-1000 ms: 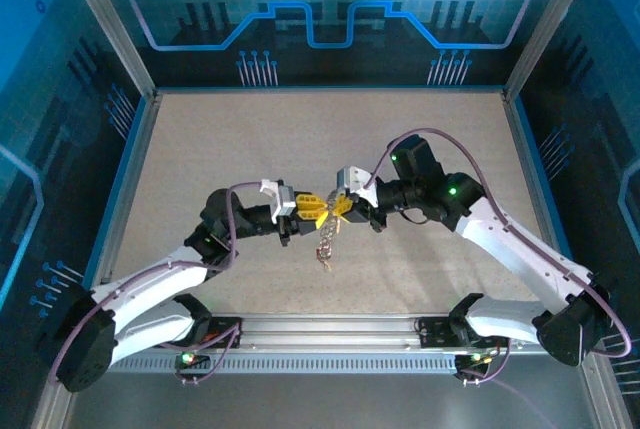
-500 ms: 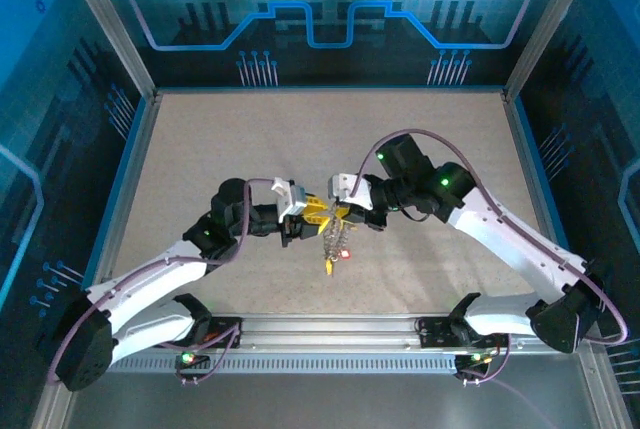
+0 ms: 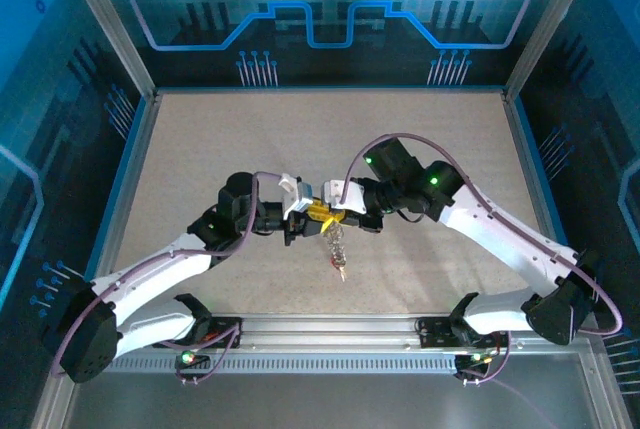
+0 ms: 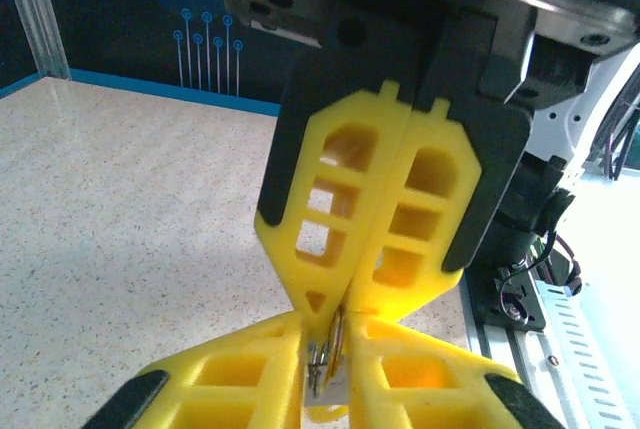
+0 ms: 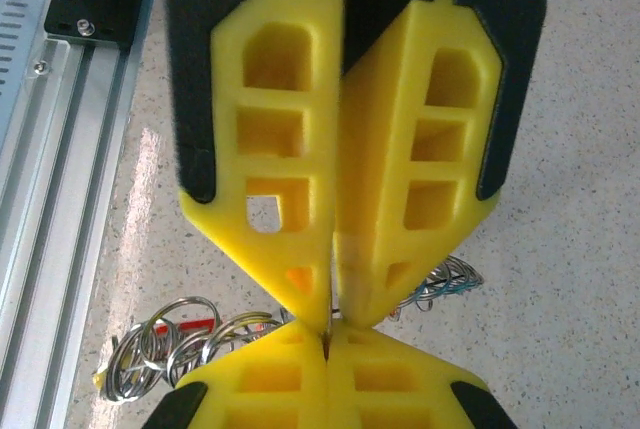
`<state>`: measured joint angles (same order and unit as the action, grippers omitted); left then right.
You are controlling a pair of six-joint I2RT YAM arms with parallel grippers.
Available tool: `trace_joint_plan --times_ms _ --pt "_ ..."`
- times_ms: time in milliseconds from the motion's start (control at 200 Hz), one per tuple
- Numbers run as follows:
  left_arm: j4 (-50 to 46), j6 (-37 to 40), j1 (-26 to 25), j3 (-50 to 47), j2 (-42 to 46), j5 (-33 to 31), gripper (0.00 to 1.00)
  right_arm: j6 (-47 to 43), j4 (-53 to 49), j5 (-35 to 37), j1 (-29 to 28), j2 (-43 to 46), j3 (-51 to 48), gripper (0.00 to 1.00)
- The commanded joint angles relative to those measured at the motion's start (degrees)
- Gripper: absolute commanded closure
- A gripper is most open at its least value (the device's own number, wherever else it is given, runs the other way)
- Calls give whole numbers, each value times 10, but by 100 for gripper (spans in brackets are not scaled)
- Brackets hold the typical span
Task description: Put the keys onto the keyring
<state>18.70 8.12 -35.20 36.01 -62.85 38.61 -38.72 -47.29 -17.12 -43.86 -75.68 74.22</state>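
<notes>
Claws tip to tip above the speckled desk (image 3: 220,149): your left claw (image 4: 325,374) pinches a thin silvery strip seen edge-on, the keyring (image 4: 322,361), right at the ends of its two yellow fingers (image 4: 230,384). Your right claw (image 5: 327,354) meets it head-on, its own two yellow fingers (image 5: 400,381) pressed flat together. Whether they also bite the ring, you cannot tell from these angles. That makes four fingers in all, each a latticed yellow wedge on a black backing. Directly beneath the point where the two claws meet, the keys (image 3: 339,252) hang in one short dangling string; they are too small and bunched to count. From your right wrist, two bunches of silvery wire loops (image 5: 165,349) show below the claws, one on either side of the tips, the other bunch (image 5: 445,284) lying by the left claw's finger.
</notes>
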Motion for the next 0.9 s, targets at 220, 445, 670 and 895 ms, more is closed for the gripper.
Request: trace_joint_plan --times_ms 220,445,670,895 --pt "-42 31 -7 21 -6 -4 78 9 15 -38 6 10 16 100" --pt "-59 51 -7 21 -2 -10 82 13 16 -50 14 14 12 100" --pt "-79 72 -7 30 0 -37 100 17 21 -55 14 18 10 100" --pt "-41 58 -7 14 29 -40 100 27 29 -88 43 37 -13 84"
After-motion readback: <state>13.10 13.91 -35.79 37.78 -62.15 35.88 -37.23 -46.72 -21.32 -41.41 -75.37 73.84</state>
